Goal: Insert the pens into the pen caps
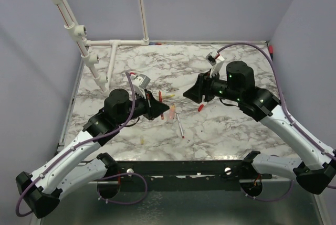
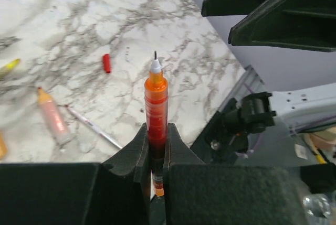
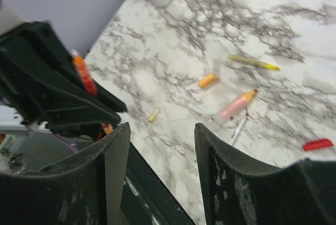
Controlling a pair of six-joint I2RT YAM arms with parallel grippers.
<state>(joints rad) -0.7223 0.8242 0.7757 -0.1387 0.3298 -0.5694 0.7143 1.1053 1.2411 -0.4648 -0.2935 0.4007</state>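
My left gripper (image 2: pixel 156 129) is shut on an orange pen (image 2: pixel 156 96), whose bare tip points up and away from the jaws; from above, this pen (image 1: pixel 160 97) stands up out of the left gripper (image 1: pixel 158 110). My right gripper (image 3: pixel 161 141) is open and empty, hovering just right of the left one (image 1: pixel 192 94). A red pen cap (image 1: pixel 200 107) lies on the marble below it. A pink pen (image 3: pixel 237 104), a thin white pen (image 3: pixel 237 129), a yellow pen (image 3: pixel 254 63), an orange cap (image 3: pixel 207 80) and a small yellow cap (image 3: pixel 153 115) lie loose.
A white pipe frame (image 1: pixel 84 41) stands at the back left corner. Purple walls close in the marble table (image 1: pixel 236 130) on three sides. The black front rail (image 1: pixel 184 168) runs along the near edge by the arm bases.
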